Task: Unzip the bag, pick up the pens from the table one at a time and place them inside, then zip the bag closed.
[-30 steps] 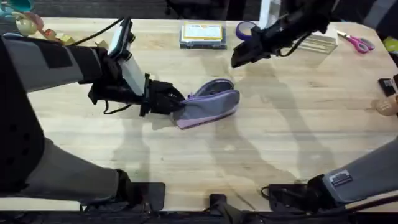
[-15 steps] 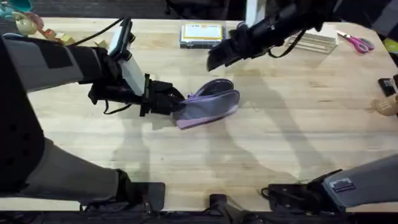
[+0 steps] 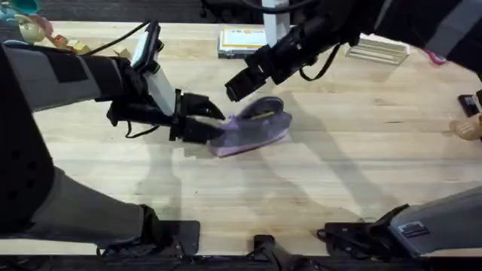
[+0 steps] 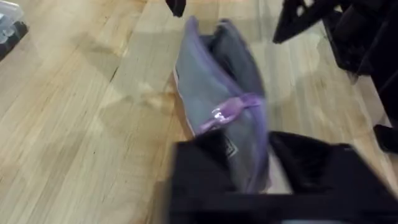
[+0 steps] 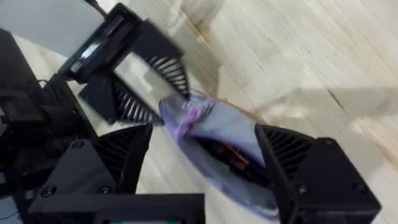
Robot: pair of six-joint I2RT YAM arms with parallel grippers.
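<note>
I have the bag (image 3: 252, 124) lying near the middle of the table (image 3: 361, 181), a soft grey pouch edged in lavender, its mouth gaping; through the right wrist camera I can make out something orange and dark inside (image 5: 227, 158) (a pen, I judge). My left gripper (image 3: 207, 119) is at the pouch's near end: its fingers straddle the fabric there in the left wrist view, but I cannot tell whether they pinch it or merely bracket it. The purple zipper pull (image 4: 222, 113) sits just ahead of them, close to that held end.

My right gripper (image 3: 235, 89) hangs above the pouch with its jaws spread wide, nothing between them, the opening framed below.

I read this as the closing step: pen in, zip still open. Next I want the right fingers down onto that small pull, narrowed on it, then drawn along the curved seam while the left steadies the limp cloth. The wood is smooth, pale plank, so the pouch may slide.
</note>
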